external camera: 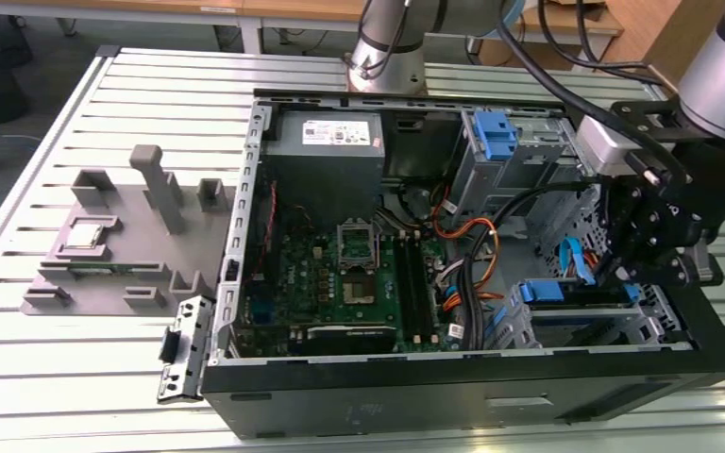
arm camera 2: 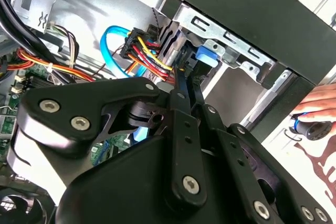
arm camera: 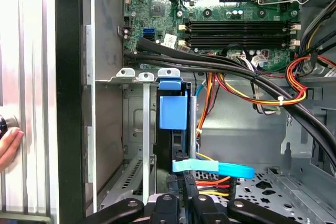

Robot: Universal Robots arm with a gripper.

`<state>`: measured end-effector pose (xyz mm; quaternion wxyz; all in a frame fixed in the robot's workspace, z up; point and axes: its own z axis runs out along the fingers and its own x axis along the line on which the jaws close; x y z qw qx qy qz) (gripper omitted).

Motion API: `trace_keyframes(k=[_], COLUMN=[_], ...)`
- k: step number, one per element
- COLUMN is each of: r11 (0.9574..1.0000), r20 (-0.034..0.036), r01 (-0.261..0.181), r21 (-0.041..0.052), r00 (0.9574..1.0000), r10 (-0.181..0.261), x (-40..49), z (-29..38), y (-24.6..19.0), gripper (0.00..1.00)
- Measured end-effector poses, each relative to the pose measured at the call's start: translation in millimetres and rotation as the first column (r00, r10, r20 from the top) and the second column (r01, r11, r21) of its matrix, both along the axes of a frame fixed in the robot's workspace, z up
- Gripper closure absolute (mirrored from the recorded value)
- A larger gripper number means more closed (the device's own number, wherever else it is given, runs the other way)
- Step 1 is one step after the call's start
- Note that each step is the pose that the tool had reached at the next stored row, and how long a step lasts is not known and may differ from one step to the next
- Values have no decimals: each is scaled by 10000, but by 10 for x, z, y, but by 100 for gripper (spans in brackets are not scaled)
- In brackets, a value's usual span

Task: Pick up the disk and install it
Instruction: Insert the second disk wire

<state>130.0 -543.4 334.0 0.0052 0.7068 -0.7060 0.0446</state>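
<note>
The disk stands on edge in a slot of the metal drive cage inside the open computer case, its blue carrier tab showing. In the exterior view its blue rail sits in the lower cage at that view's right. My gripper is right behind the disk's rear end, its two thin black fingers close together on that edge. The silver side of the disk and its blue tab run ahead of the fingers into the cage.
A blue flat cable and bundled coloured power wires crowd the disk's rear end. A second blue carrier sits in the upper cage. A grey fixture lies on the slatted table. A person's hand rests beside the case.
</note>
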Motion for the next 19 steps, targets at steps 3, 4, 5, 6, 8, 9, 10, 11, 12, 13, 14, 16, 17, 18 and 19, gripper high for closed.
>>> trace_keyframes(k=[3, 4, 5, 6, 8, 9, 10, 11, 12, 13, 14, 16, 17, 18, 19], r11=[10000, 10000, 10000, 10000, 10000, 10000, 10000, 10000, 10000, 10000, 10000, 10000, 10000, 10000, 10000], r20=[0, 1, 1, 0, 0, 0, 0, 0, 0, 0, 0, 0, 0, 0, 0], r01=[0, 0, 1, 0, 0, 0, 0, 0, 0, 0, 1, 1, 0, 0, 0], r21=[0, 1, 2, -1, -2, -2, 1, 0, 1, 0, 1, 3, 2, 2, 1], r00=[10000, 10000, 10000, 10000, 10000, 10000, 10000, 10000, 10000, 10000, 10000, 10000, 10000, 10000, 10000], r10=[0, 0, -1, 0, 0, 0, 0, 0, 0, 0, -1, -1, 0, 0, 0], x=[0, 0, 0, 0, 0, 0, 0, 0, 0, 0, 0, 0, 0, 0, 0], z=[-7, -11, -16, -18, -19, -20, -21, -21, -21, -21, -22, -23, -23, -23, -23], y=[-1, 0, 0, 0, -1, 0, 0, 0, 0, 0, 0, 0, 0, 0, 0], gripper=[84, 84, 84, 84, 84, 84, 84, 84, 84, 84, 84, 83, 83, 76, 76])
